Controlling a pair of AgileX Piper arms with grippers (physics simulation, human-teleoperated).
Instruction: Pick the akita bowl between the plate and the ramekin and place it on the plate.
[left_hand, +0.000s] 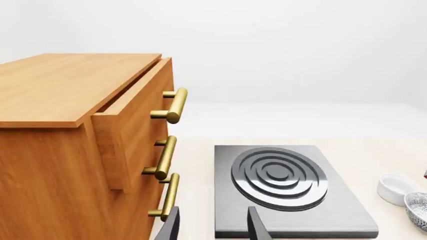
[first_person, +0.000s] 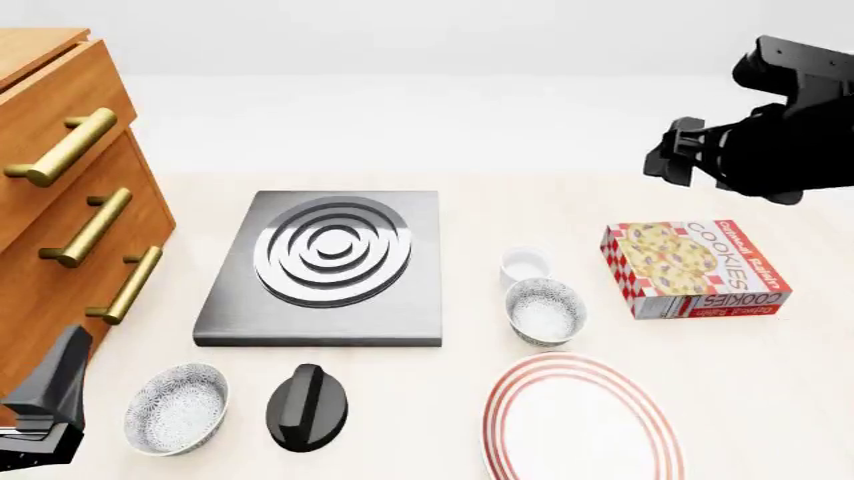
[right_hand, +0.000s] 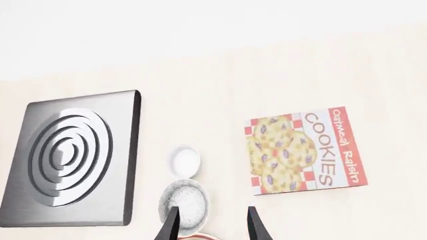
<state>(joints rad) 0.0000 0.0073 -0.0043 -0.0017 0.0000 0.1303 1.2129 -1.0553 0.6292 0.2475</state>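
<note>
Item: the akita bowl, small, round, speckled inside; we find it on the table between the ramekin, which it touches or nearly touches on the far side, and the plate, whose red-ringed rim lies just beside it on the near side. Being round, it offers no long axis; we judge any rim approach equal. A second speckled bowl sits well apart at the near left, next to a black knob, and is not the one wanted. Right gripper: jaws parted and holding nothing; in its wrist view the akita bowl lies far below the fingertips and off to the left, behind the left finger's tip, so we judge this arm the nearer and the move a long one, across to the left and well down onto the rim. In the front view the right arm hangs high over the far right of the table. Left gripper: fingers apart, empty, facing the stove plate and the wooden drawer chest, with the target only at the margin of its view; we count it out of reach for now. Clearances: the cookie box stands near on the bowl's right, the stove plate near on its left; the ramekin crowds the far rim. Open room lies above and toward the plate, which is bare.
</note>
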